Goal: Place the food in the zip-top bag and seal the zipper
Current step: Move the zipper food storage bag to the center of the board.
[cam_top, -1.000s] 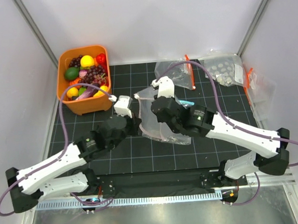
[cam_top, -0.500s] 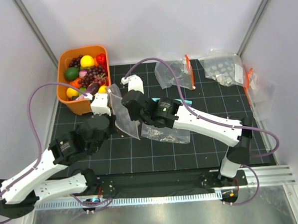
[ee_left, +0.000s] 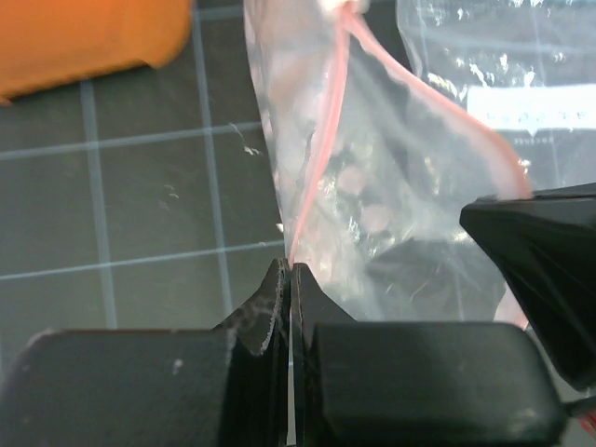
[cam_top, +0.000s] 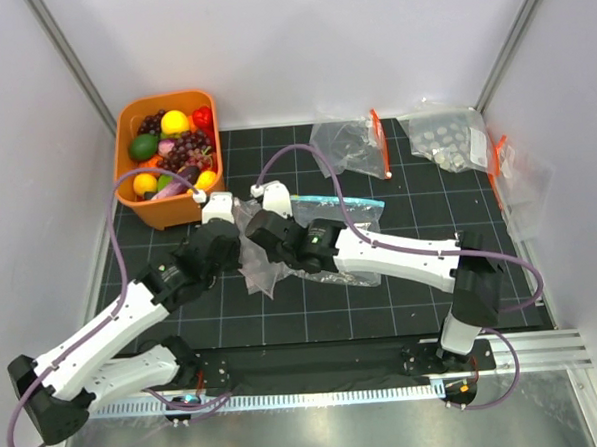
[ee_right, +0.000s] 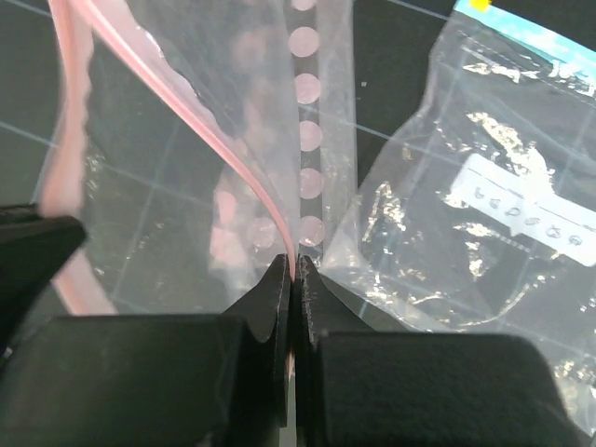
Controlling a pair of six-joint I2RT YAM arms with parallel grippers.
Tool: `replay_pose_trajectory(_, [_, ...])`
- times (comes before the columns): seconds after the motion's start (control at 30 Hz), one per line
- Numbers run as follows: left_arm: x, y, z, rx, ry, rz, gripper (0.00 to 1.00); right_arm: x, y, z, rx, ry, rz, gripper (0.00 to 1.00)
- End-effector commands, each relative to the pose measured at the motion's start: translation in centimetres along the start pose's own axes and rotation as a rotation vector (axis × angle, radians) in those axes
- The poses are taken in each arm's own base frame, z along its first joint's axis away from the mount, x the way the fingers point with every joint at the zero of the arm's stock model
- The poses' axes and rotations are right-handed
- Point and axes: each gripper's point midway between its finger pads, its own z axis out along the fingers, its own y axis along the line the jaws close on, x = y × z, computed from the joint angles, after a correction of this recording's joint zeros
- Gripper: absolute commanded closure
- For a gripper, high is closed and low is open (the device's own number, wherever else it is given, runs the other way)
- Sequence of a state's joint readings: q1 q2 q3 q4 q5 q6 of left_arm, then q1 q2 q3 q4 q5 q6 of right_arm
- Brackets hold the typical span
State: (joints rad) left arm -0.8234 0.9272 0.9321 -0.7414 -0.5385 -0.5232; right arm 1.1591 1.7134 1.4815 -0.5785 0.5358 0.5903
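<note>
On the black gridded mat [cam_top: 313, 313], near its middle, the zip-top bag [cam_top: 256, 271] is held up off the surface between the two arms, crumpled and empty. The left gripper [cam_top: 237, 255] is clamped on one side of the bag's mouth; in the left wrist view its fingers are pressed together on the pink zipper [ee_left: 321, 168] where the strip reaches them. The right gripper [cam_top: 262, 235] is pinched on the opposite lip of the mouth, with the other zipper run ending between its closed fingers in the right wrist view, so the mouth is parted between the two. Just behind and to the right of the right gripper, a labelled bag [cam_top: 363, 215] with a blue strip is laid flat, partly covered by the right arm. Farther left, the orange tub [cam_top: 168, 212] is seen just beyond the left wrist, and all the food [cam_top: 175, 150] is piled inside it. Along the far edge, three more clear bags [cam_top: 349, 141] are spread out.
</note>
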Motion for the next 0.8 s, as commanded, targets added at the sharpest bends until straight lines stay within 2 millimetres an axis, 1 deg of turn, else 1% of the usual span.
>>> replay_pose_trajectory(0.0, [0.3, -2.9, 1.4, 0.141, 0.021, -0.094, 1.0, -1.5, -1.8, 0.1, 0.069, -0.069, 0.058, 0.99])
replay_pose_trajectory(0.03, [1.0, -3.3, 1.8, 0.157, 0.038, -0.099, 1.0, -1.4, -2.4, 0.2, 0.082, -0.067, 0.058, 0.99])
replay_pose_trajectory(0.07, [0.8, -4.5, 2.0, 0.208, 0.033, -0.115, 1.0, -1.1, -3.3, 0.3, 0.099, -0.057, 0.057, 0.99])
replay_pose_trajectory(0.1, [1.0, -4.9, 2.2, 0.224, 0.037, -0.122, 1.0, -0.8, -4.6, 0.4, 0.12, -0.049, 0.062, 0.99])
replay_pose_trajectory(0.13, [1.0, -5.3, 2.4, 0.239, 0.041, -0.131, 1.0, -0.6, -5.4, 0.4, 0.133, -0.044, 0.065, 0.99])
replay_pose_trajectory(0.17, [1.0, -6.4, 2.9, 0.269, 0.051, -0.144, 1.0, -0.4, -6.4, 0.3, 0.154, -0.035, 0.061, 0.99])
replay_pose_trajectory(0.2, [1.2, -7.0, 3.2, 0.289, 0.064, -0.149, 1.0, -0.2, -7.5, -0.2, 0.17, -0.034, 0.065, 0.99])
replay_pose_trajectory(0.23, [1.2, -7.6, 3.4, 0.307, 0.077, -0.155, 1.0, -0.4, -9.0, -0.3, 0.198, -0.03, 0.074, 0.99])
replay_pose_trajectory(0.27, [0.9, -9.2, 3.5, 0.366, 0.091, -0.174, 1.0, -0.2, -10.2, -0.7, 0.224, -0.022, 0.071, 0.99])
replay_pose_trajectory(0.3, [1.6, -10.1, 4.3, 0.381, 0.128, -0.174, 1.0, 0.3, -11.3, -1.0, 0.243, -0.011, 0.072, 0.99])
replay_pose_trajectory(0.33, [1.5, -11.1, 4.6, 0.41, 0.144, -0.184, 1.0, -0.3, -13.0, -2.1, 0.263, -0.021, 0.087, 0.99])
replay_pose_trajectory(0.37, [0.8, -12.6, 4.7, 0.466, 0.132, -0.22, 1.0, -0.4, -14.1, -2.7, 0.28, -0.024, 0.089, 0.99])
replay_pose_trajectory(0.4, [1.6, -14.2, 5.0, 0.526, 0.181, -0.224, 1.0, -0.1, -15.2, -3.1, 0.303, -0.02, 0.087, 0.99])
replay_pose_trajectory(0.43, [1.3, -15.3, 5.0, 0.556, 0.175, -0.235, 1.0, -0.6, -17.0, -4.6, 0.327, -0.031, 0.096, 0.99])
replay_pose_trajectory(0.47, [1.0, -17.1, 4.5, 0.601, 0.157, -0.229, 1.0, -0.6, -18.0, -5.3, 0.348, -0.033, 0.102, 0.99])
replay_pose_trajectory(0.5, [0.8, -18.3, 5.1, 0.603, 0.163, -0.226, 1.0, -0.6, -19.2, -6.1, 0.377, -0.04, 0.101, 0.99])
replay_pose_trajectory(0.53, [0.6, -19.3, 5.1, 0.616, 0.165, -0.227, 1.0, -1.1, -20.2, -7.2, 0.39, -0.056, 0.113, 0.99])
replay_pose_trajectory(0.57, [0.7, -20.8, 5.0, 0.65, 0.168, -0.22, 1.0, -0.9, -21.5, -8.1, 0.425, -0.042, 0.104, 0.99])
replay_pose_trajectory(0.6, [-0.3, -22.3, 4.7, 0.691, 0.165, -0.242, 1.0, -1.2, -22.3, -8.7, 0.454, -0.053, 0.102, 0.99])
replay_pose_trajectory(0.63, [0.7, -23.6, 5.3, 0.724, 0.208, -0.241, 1.0, -1.0, -23.1, -9.5, 0.479, -0.045, 0.088, 0.99])
replay_pose_trajectory(0.67, [-0.1, -25.0, 4.9, 0.781, 0.193, -0.26, 1.0, -1.5, -23.5, -10.3, 0.494, -0.063, 0.088, 0.99])
replay_pose_trajectory(0.7, [-0.7, -25.9, 4.8, 0.811, 0.198, -0.276, 1.0, -2.2, -23.8, -10.9, 0.501, -0.08, 0.09, 0.99])
replay_pose_trajectory(0.73, [-0.4, -26.3, 5.1, 0.816, 0.21, -0.274, 1.0, -2.4, -23.6, -11.1, 0.492, -0.081, 0.084, 0.99])
replay_pose_trajectory(0.77, [-0.6, -26.2, 5.3, 0.811, 0.204, -0.275, 1.0, -2.6, -23.3, -11.1, 0.473, -0.079, 0.082, 0.99])
